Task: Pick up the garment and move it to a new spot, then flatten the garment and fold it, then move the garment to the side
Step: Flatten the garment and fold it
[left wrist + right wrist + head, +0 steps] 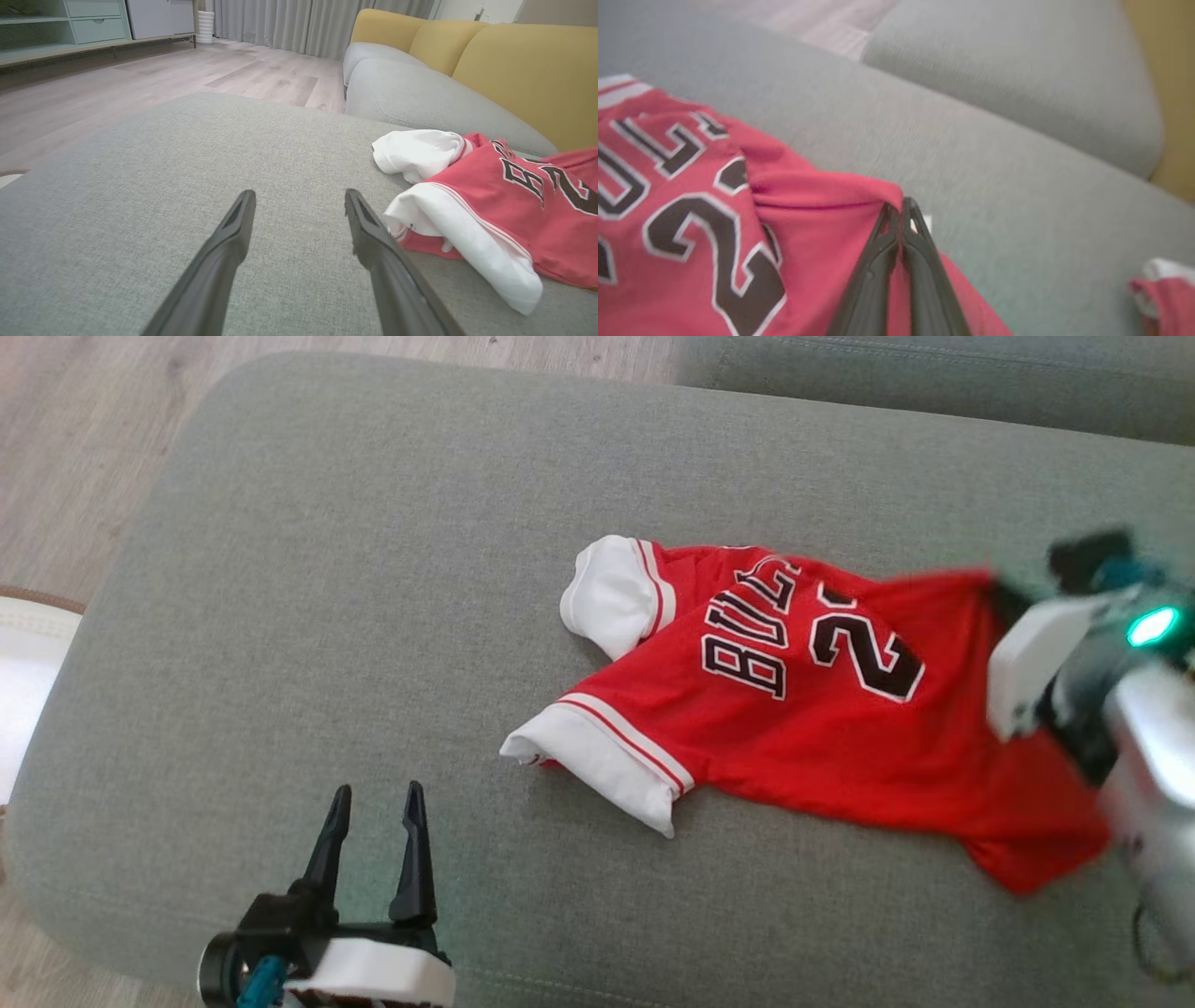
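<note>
Nearest the camera, at the lower left of the head view, the left gripper is shown released, its two dark fingers spread apart with nothing between them. In the left wrist view these fingers are seen low over bare grey fabric, just beside the nearer white sleeve; whether they touch the fabric cannot be told. The supporting surface is a broad grey seat cushion. On its right half the red jersey is laid, lettered "BULLS" in black with white outline next to a number beginning with 2. Both of its white, red-striped sleeves are turned towards the left gripper, and the farther white sleeve is bunched at the jersey's upper left corner. The right gripper is shown clenched on the red jersey: its fingers are pressed together, with a raised fold of the hem edge caught at their tips. In the head view that arm is rendered as a blur at the right edge, overlapping the jersey's end, with a green light lit on it. Beyond the cushion a second grey sofa seat is seen, backed by yellow backrests. Farthest off, a pale wooden floor, grey curtains and a pale green cabinet are visible.
</note>
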